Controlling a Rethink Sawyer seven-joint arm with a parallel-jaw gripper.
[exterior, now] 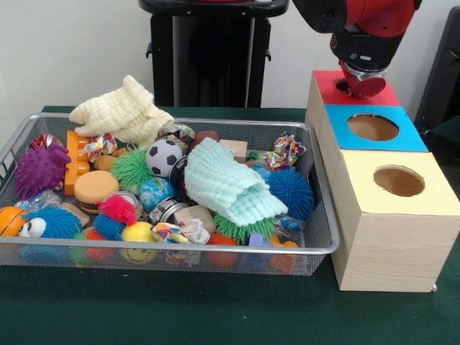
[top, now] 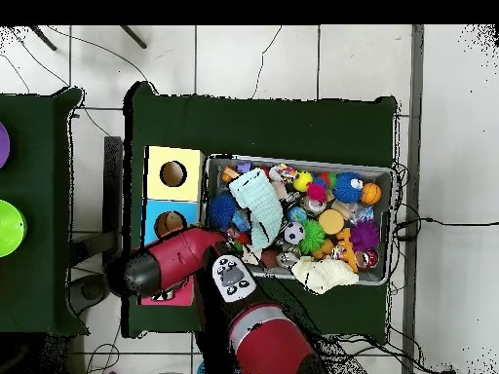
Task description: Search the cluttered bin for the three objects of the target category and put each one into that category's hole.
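Parked directly over the red-panelled hole (exterior: 343,85) at the table's far right corner in the front view: gripper (exterior: 361,86), its red end sunk to the cut-out's rim; fingers hidden, so cannot tell whether spread or clenched, nor whether anything is held. Covered mostly by the red arm (top: 171,268) in the overhead view, that same hole. Next along the pale wooden box (exterior: 392,248), toward the near edge: blue-panelled hole (exterior: 373,127), then yellow-panelled hole (exterior: 399,181), both light brown inside. Just beside the box, filling the table's middle and left: the cluttered bin (exterior: 180,249), heaped with spiky balls, a soccer ball (exterior: 164,157), a purple spiky ball (exterior: 40,169) and knotted rope toys. Draped over the heap, a mint cloth (exterior: 230,185) mid-bin and a cream cloth (exterior: 122,111) at the far left rim, hiding whatever lies beneath. No plush animal clearly made out among the clutter. Underneath all, green cloth on the table (exterior: 215,309); behind, a white wall and the black pedestal (exterior: 208,54); below in the overhead view, pale tiled floor (top: 253,58) with cables.
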